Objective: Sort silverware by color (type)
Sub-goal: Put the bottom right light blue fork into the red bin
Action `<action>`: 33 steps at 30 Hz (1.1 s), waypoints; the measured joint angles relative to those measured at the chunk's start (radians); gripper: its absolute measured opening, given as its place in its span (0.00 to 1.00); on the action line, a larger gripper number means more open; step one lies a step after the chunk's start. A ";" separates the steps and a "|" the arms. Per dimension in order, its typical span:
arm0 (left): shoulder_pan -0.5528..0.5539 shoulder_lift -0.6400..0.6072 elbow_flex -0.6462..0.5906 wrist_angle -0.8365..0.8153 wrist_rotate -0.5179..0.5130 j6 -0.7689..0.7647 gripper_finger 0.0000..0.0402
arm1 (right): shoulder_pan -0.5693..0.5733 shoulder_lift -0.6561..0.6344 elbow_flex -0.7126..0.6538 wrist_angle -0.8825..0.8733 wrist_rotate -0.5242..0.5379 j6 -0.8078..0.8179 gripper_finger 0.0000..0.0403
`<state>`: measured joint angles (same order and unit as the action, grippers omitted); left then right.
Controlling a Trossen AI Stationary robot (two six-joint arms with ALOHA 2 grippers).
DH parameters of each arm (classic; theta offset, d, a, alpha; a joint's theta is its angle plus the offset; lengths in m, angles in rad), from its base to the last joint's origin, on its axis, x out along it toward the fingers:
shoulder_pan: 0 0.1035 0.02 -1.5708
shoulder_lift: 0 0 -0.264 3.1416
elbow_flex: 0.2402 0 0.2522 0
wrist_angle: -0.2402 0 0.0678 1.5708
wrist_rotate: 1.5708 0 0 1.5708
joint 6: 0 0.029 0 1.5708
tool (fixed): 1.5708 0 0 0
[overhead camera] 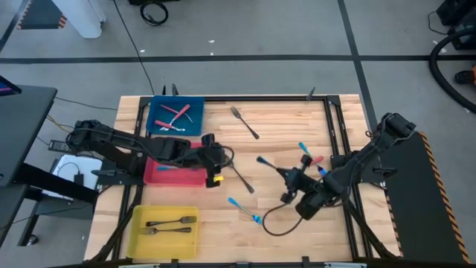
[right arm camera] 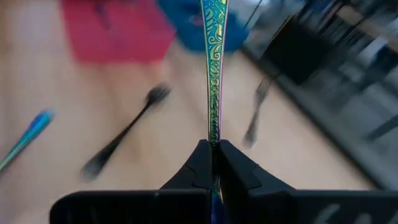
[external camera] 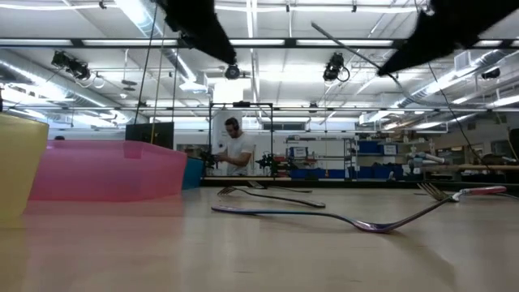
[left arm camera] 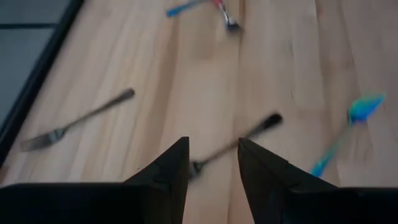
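Pinching one iridescent fork [right arm camera: 213,74] in my right claw [right arm camera: 213,148], I counted two dark forks [overhead camera: 171,225] in the yellow tray [overhead camera: 137,237]; left claw [left arm camera: 213,163] spread.

Robotics lab in a large industrial hall

The low view looks past the wooden tabletop [external camera: 259,251] into an open room with exposed ceiling beams [external camera: 268,42], strip lights and hanging spotlights [external camera: 334,68]; a person [external camera: 235,150] works at a far bench beside shelving with blue bins [external camera: 381,158]. From above, a grey concrete floor [overhead camera: 282,30] with dark taped lines and loose cables [overhead camera: 154,11] surrounds the black-framed rig.
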<state>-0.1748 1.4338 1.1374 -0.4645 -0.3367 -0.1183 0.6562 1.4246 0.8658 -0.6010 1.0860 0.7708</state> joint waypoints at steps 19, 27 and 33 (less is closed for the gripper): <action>0.138 0.000 0.000 0.494 0.001 0.161 0.34 | -0.279 -0.102 0.002 0.869 0.025 -1.146 0.04; 0.177 0.000 0.000 0.614 0.004 0.168 0.34 | -0.346 -0.103 0.002 0.997 -0.091 -1.301 0.04; 0.214 0.000 0.000 0.657 0.141 0.157 0.34 | -0.395 -0.103 0.002 1.050 -0.134 -1.366 0.04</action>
<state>0.0391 1.4338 1.1370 0.1923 -0.1956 0.0382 0.2615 1.3220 0.8680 0.4492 0.9518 -0.5954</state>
